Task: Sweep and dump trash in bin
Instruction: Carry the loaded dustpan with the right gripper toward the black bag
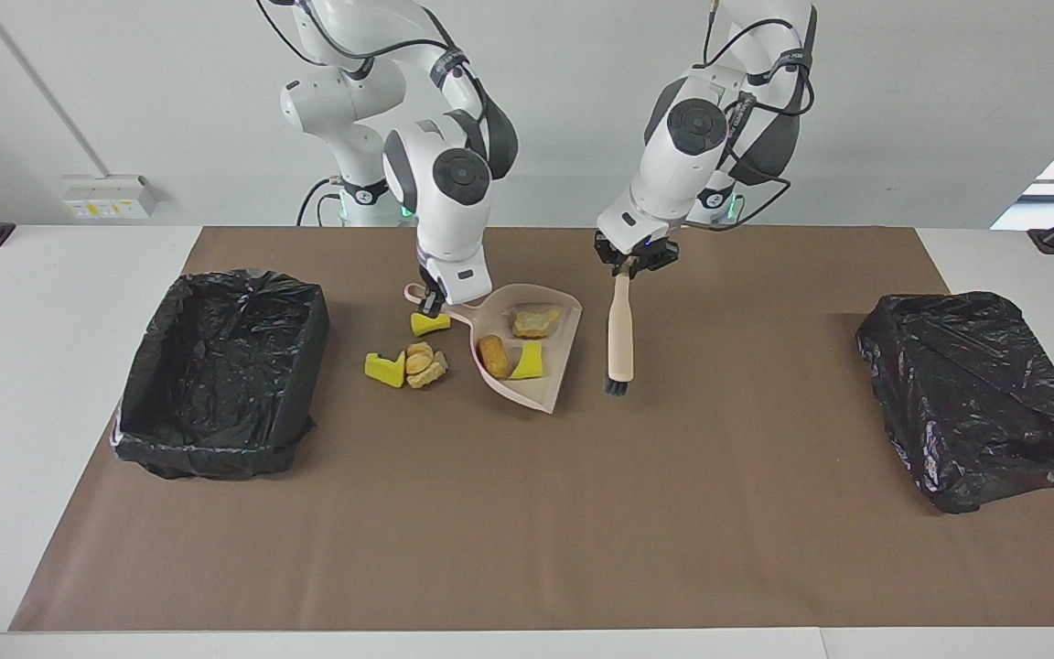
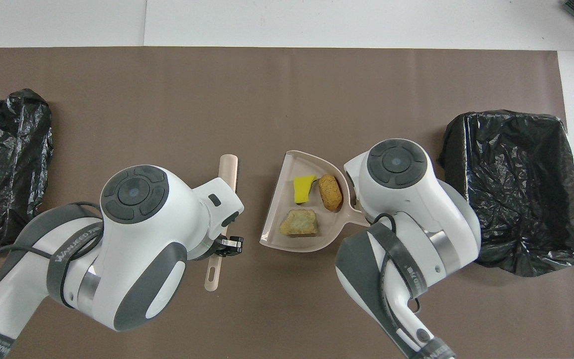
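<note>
Closest to the robots, the left gripper (image 1: 634, 261) is pinched on the handle of the one brush (image 1: 619, 329), whose black bristles point away from the robots, over the brown mat (image 1: 527, 513). I cannot tell whether the bristles touch it. The right gripper (image 1: 433, 304) is clamped on the handle of the one beige dustpan (image 1: 553, 384), just beside the brush toward the right arm's end.

The trash is seven pieces. Three are in the pan: a tan lump (image 1: 534, 320), a brown lump (image 1: 493, 355) and a yellow chunk (image 1: 528, 361). Four lie on the mat beside the pan toward the right arm's end: one yellow chunk (image 1: 429, 322) under the right gripper, another (image 1: 384, 369) farther out, and what looks like two tan lumps (image 1: 424, 363) pressed together.

One open black-lined bin (image 1: 220, 366) stands at the right arm's end, near the mat's edge. One crumpled black bag (image 1: 971, 394) overhangs the mat's edge at the left arm's end.

Farther from the robots than all of this, the mat runs bare to its edge.

Both arms' straps carry white lettering that cannot be read whole.
</note>
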